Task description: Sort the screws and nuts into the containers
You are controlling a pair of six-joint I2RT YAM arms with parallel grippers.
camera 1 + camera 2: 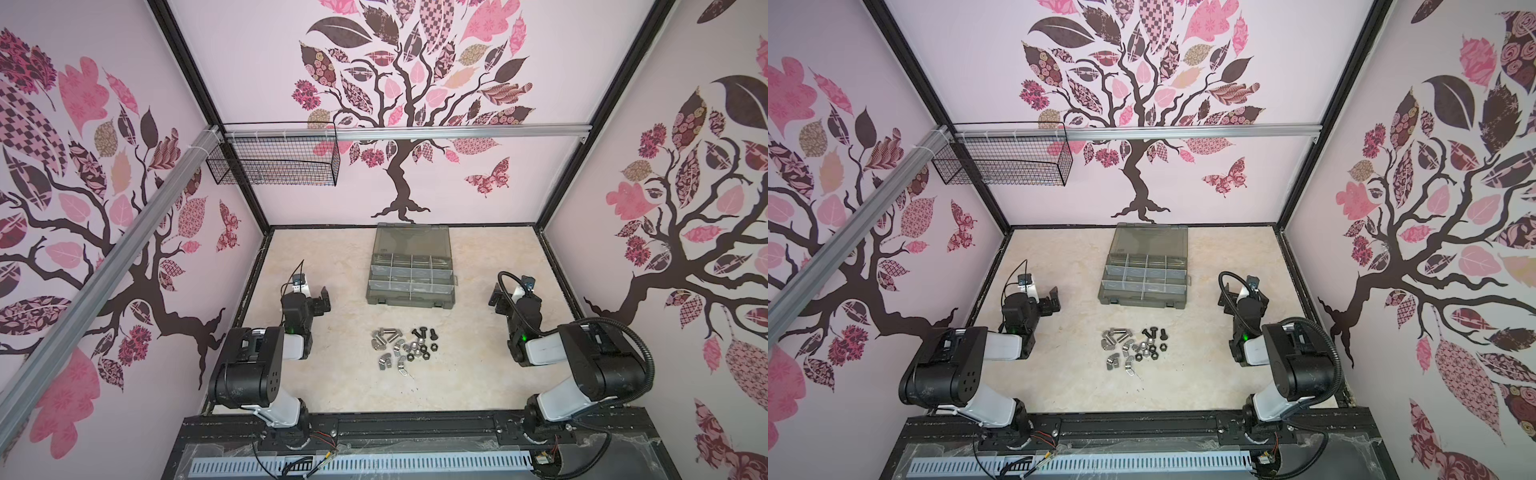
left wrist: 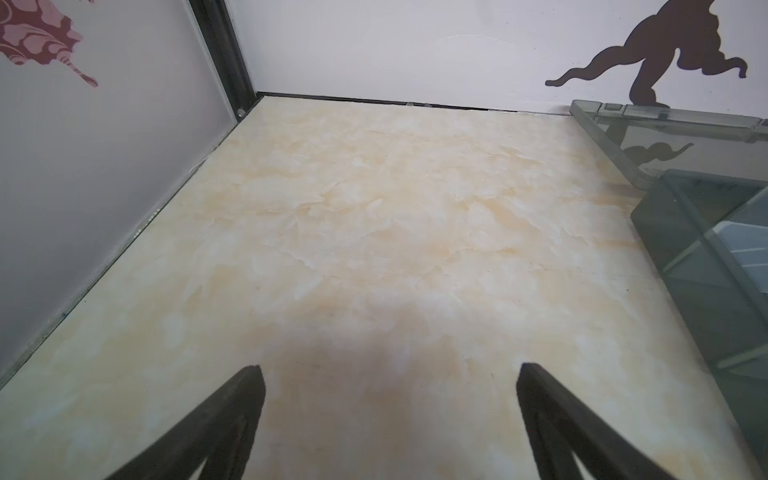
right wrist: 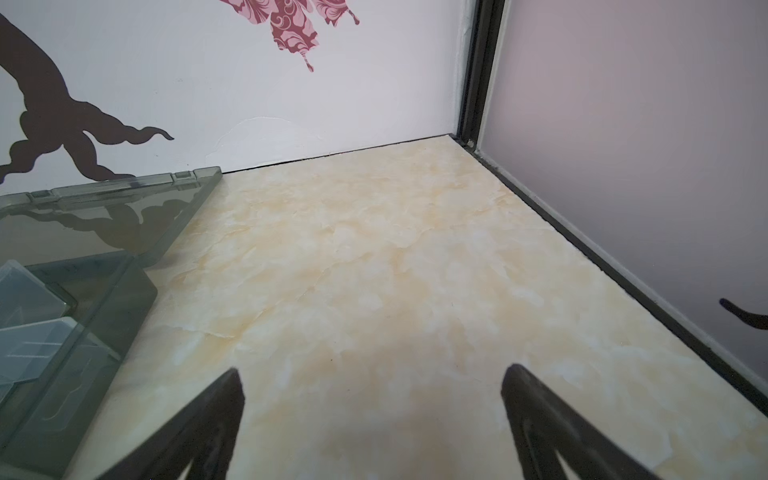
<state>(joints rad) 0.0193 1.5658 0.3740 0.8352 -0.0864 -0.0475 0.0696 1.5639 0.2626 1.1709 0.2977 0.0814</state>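
Note:
The screws, silver ones (image 1: pixel 388 332) and black ones (image 1: pixel 424 332), lie in a loose pile with the nuts (image 1: pixel 417 347) and silver wing nuts (image 1: pixel 388 362) on the table in both top views (image 1: pixel 1129 347). Behind the pile stands the dark organizer case (image 1: pixel 409 300), its lid open, with the containers (image 1: pixel 402 274) in rows. My left gripper (image 1: pixel 322 299) (image 2: pixel 390 368) hovers left of the case, open and empty. To the case's right my right gripper (image 1: pixel 496 297) (image 3: pixel 372 368) is likewise open with nothing in it. The wrist views show only a corner of the case (image 2: pixel 706 249) (image 3: pixel 83 311).
A black wire mesh basket (image 1: pixel 274 164) hangs on the back left wall rail. The marbled tabletop (image 1: pixel 332 382) is walled in on three sides. Both arm bases sit on the black rail at the front edge (image 1: pixel 415 428).

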